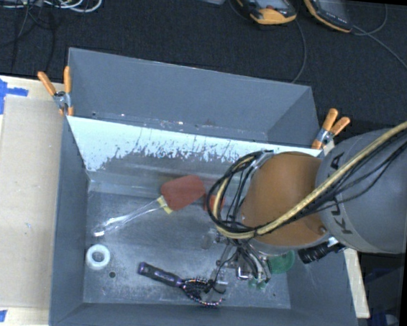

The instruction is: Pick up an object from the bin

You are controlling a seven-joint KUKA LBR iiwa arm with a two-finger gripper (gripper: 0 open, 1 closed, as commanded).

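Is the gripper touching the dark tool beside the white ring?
Cannot tell. In the camera view the gripper overlaps the dark tool, hiding any contact.

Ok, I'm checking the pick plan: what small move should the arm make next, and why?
Probably ease straight down, I'd judge. The gripper hangs by the right end of the dark slim tool lying flat near the front wall of the bin, apart from the white ring; a green thing sits close beside it.

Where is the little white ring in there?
In the camera view, the white ring lies on the floor of the bin near its front-left corner, left of the dark tool and just below the clear handle of the brush.
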